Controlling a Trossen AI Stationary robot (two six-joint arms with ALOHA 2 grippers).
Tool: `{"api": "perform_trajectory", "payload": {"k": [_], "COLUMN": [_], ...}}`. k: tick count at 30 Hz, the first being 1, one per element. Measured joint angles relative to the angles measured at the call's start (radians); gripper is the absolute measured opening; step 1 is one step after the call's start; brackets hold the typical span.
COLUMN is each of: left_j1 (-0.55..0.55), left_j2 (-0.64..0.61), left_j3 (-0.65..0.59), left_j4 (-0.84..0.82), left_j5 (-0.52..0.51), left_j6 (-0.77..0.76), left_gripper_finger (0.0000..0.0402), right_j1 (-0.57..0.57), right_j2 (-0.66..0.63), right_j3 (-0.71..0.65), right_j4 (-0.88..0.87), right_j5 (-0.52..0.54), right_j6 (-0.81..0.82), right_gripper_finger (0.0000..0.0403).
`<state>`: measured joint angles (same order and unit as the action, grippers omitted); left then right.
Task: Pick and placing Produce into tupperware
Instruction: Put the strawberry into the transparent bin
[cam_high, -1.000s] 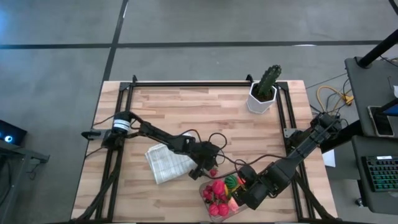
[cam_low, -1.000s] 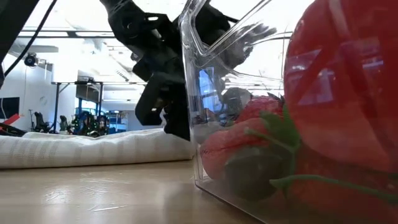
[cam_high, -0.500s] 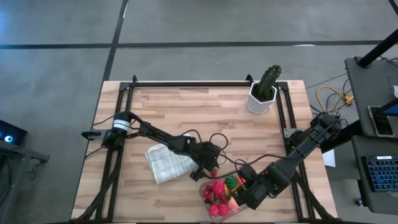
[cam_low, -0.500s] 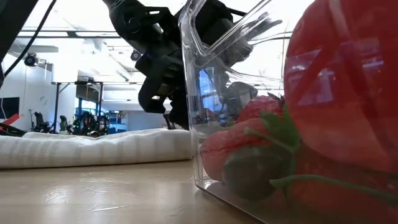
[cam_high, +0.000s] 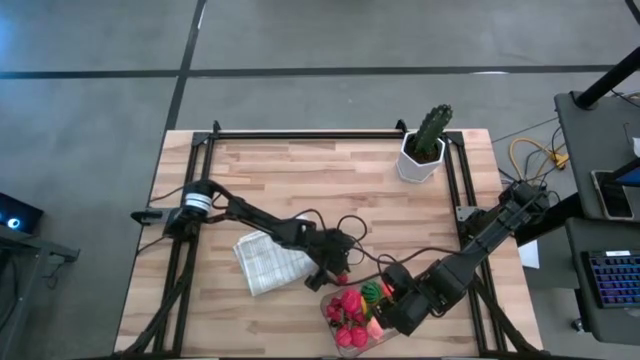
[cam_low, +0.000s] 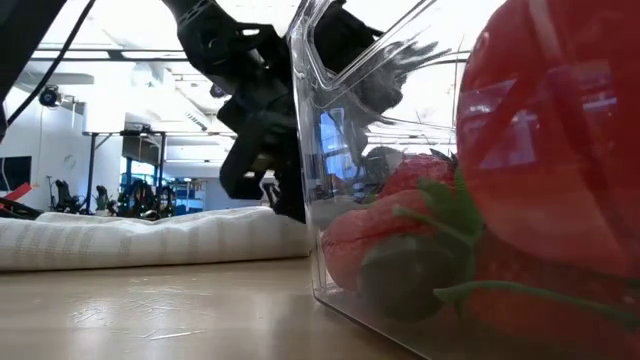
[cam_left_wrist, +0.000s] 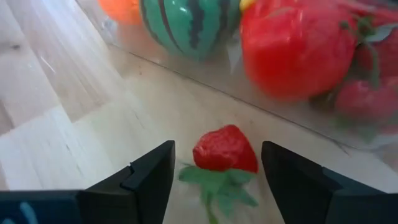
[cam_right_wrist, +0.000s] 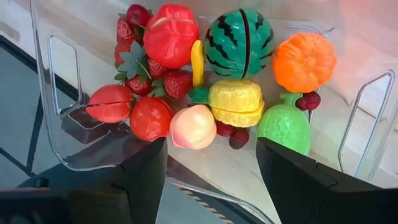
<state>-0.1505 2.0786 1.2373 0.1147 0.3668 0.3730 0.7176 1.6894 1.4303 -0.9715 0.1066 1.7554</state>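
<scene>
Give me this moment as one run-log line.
left gripper: open, straddling strawberry on table beside tupperware | right gripper: part open, empty above tupperware | produce: mostly inside | stage: picking strawberry

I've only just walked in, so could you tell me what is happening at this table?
The left gripper is open around a toy strawberry lying on the table just outside the tupperware. The right gripper hovers part open and empty above the tupperware. Most produce is already inside. The cloth and cactus sit untouched.
</scene>
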Motion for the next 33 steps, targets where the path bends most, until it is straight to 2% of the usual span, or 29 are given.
{"api": "perform_trajectory", "payload": {"k": [11, 23, 33], "left_j1": [0.000, 0.000, 0.024], "left_j2": [0.020, 0.020, -0.014], "left_j3": [0.003, 0.011, 0.033], "left_j4": [-0.013, -0.021, -0.022], "left_j5": [-0.001, -0.007, -0.035], "left_j6": [-0.027, -0.048, -0.131], "left_gripper_finger": [0.0221, 0.0153, 0.0137], "right_j1": [-0.005, -0.005, -0.005], "right_j2": [0.000, 0.000, 0.000], "right_j3": [0.000, 0.000, -0.002], "right_j4": [0.001, 0.000, -0.001], "right_j5": [0.002, 0.001, 0.001], "right_j6": [0.000, 0.000, 0.000], "right_gripper_finger": [0.0238, 0.0238, 0.0238]}}
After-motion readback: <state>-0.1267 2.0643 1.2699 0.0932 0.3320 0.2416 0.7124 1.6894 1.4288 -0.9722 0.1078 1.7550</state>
